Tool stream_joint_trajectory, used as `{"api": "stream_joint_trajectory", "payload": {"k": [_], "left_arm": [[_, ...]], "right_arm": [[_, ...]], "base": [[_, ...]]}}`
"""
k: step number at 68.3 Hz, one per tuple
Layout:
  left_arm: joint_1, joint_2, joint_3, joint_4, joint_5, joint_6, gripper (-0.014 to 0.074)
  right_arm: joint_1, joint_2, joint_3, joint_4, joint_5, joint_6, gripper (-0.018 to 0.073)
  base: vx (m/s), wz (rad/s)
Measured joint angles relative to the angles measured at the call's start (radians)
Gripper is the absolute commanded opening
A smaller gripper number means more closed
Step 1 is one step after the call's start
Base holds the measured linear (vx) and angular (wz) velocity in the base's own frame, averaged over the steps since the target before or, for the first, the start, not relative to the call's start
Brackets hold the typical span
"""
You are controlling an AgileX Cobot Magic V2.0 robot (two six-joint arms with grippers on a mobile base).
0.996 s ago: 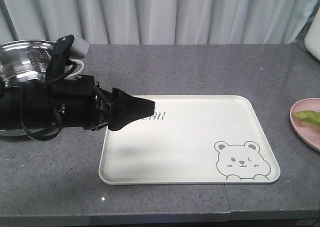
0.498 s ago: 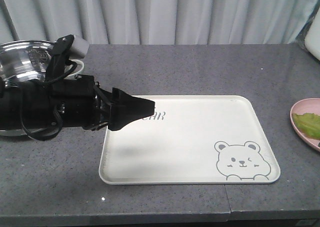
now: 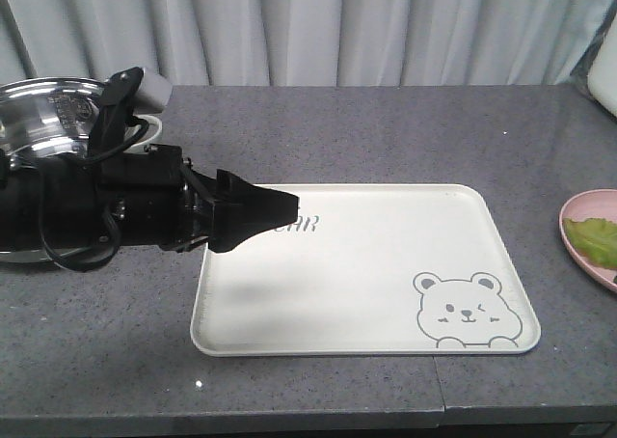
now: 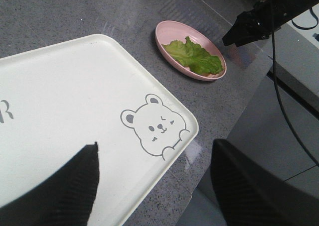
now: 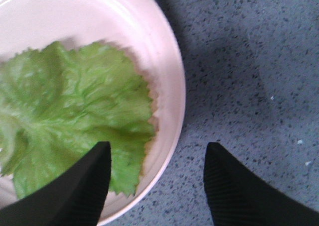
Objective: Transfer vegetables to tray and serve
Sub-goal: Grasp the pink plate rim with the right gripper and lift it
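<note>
1. In the front view the pink plate (image 3: 576, 216) is cut off by the right edge. The left gripper (image 3: 262, 212) hides part of the tray's lettering.
2. The tray (image 3: 366, 284) lies mid-counter, and a strip of grey counter (image 3: 386, 129) separates its right rim from the plate.
3. The vegetables (image 5: 75, 101) lie on the plate, right of the tray.
4. The right gripper (image 5: 157, 149) is spread and empty, with one finger over the leaf and the other beyond the rim.
5. The left gripper, wide apart and holding nothing, hovers over the tray's left end.
6. The leaf lies flatter than a second ago. The left arm is unmoved.
</note>
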State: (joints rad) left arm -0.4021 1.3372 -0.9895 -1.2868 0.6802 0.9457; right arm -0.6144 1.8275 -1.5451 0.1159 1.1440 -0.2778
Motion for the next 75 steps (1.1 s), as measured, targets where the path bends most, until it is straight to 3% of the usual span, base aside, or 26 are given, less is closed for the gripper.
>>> {"api": "stream_joint_trajectory", "payload": {"k": [16,41,75], "left_arm": [[0.0,0.0,0.0,0.0,0.0,0.0,0.047],[0.0,0.0,0.0,0.0,0.0,0.0,0.047],[0.0,0.0,0.0,0.0,0.0,0.0,0.047]], "right_arm": [[0.0,0.091,-0.088,-0.008,0.026,0.0,0.0341],[0.0,0.185,-0.091,-0.009,0.026,-0.01,0.0319],[0.0,0.191,-0.093,-0.004,0.013,-0.01,-0.0013]], "base": [[0.0,0.0],[0.0,0.0],[0.0,0.0]]}}
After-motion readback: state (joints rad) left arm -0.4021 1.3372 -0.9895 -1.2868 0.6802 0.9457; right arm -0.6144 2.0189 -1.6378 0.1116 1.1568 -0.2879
